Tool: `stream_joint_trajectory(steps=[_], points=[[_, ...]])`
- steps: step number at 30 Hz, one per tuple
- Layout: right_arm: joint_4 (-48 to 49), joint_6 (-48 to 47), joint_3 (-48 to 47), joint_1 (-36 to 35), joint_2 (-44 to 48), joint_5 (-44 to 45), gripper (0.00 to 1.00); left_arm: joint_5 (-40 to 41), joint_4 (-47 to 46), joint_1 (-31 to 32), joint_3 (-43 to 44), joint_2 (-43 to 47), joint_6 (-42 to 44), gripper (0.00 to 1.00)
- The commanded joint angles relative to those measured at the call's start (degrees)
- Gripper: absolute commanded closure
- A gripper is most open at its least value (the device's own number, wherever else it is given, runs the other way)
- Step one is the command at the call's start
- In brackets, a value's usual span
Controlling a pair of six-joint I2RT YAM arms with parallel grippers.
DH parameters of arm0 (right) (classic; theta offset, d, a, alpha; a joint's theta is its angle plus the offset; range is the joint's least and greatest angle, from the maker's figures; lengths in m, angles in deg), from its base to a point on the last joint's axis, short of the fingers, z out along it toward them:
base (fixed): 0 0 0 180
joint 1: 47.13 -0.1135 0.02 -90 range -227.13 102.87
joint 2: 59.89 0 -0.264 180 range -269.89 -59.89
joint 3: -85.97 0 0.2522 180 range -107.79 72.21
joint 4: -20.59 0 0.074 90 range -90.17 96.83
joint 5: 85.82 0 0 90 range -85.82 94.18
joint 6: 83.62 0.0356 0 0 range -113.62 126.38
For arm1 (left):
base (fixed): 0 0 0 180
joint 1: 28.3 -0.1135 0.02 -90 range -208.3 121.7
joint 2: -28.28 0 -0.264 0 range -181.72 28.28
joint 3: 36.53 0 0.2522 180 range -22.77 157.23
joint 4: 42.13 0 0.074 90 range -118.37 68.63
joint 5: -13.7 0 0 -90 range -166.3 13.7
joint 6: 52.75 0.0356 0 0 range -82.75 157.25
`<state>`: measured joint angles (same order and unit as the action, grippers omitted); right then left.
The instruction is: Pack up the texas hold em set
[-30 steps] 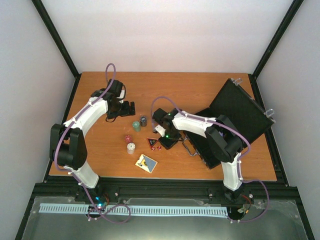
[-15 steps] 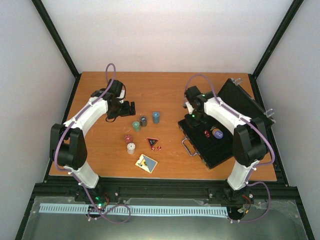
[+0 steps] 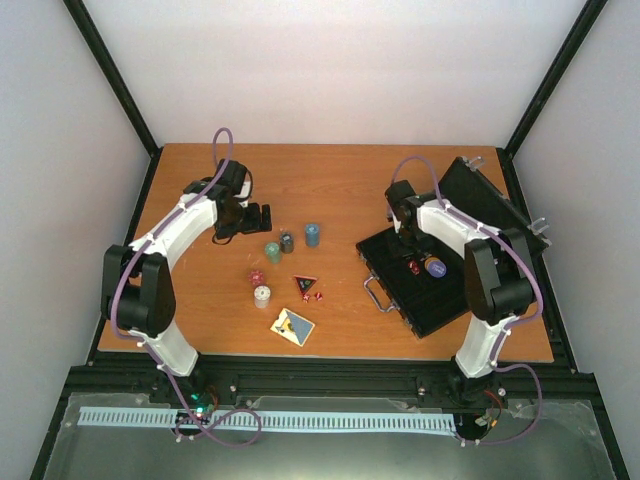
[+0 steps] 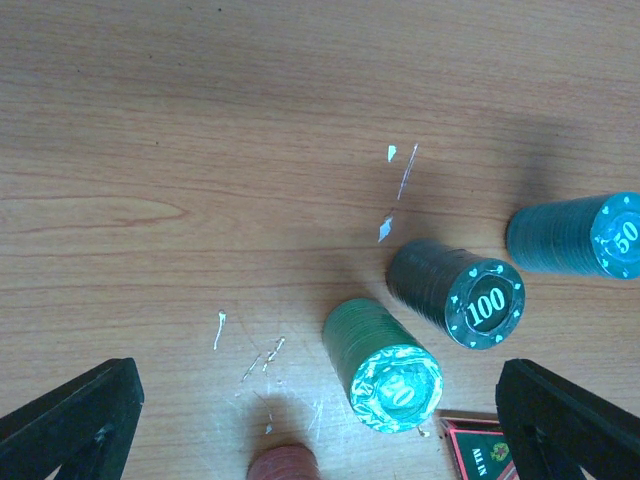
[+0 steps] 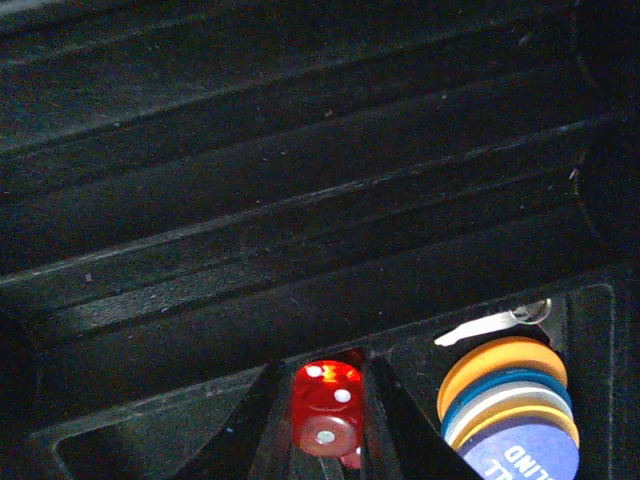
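A robotics lab test cell. 2 white robot arms, left [image 3: 180,225] and right [image 3: 450,225], are bolted to a black rail [image 3: 330,380] at the near edge of a wooden bench [image 3: 350,170]. Plain white panels [image 3: 330,70] in black frame struts [image 3: 110,75] close off the left, right and far sides, and purple cables [image 3: 222,150] loop off the arms.

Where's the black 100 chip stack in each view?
Top external: black 100 stack left of table centre, between two other stacks.
Left wrist: the stack sits right of centre.
Right wrist: not in it.
Shared landmark: green stack right beside it.
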<state>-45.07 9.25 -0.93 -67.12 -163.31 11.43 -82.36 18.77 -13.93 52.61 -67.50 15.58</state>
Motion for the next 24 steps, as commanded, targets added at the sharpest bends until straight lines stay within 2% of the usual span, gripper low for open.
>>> stream_joint_trajectory(steps=[1, 16, 24], points=[[2.23, 0.46, 1.24, 0.80, -1.67, 1.69, 0.95, -0.27, -0.55, 0.13, 1.07, -1.14, 0.13, 0.00], [1.83, 0.13, 6.35, 1.70, 1.40, 2.92, 0.95, -0.57, -0.18, 0.13, 2.38, -2.93, 0.11, 0.00], [1.14, -1.34, 4.49, 1.62, 1.48, 2.90, 0.94, -0.71, -0.29, 0.13, 2.66, -3.44, 0.04, 0.00]])
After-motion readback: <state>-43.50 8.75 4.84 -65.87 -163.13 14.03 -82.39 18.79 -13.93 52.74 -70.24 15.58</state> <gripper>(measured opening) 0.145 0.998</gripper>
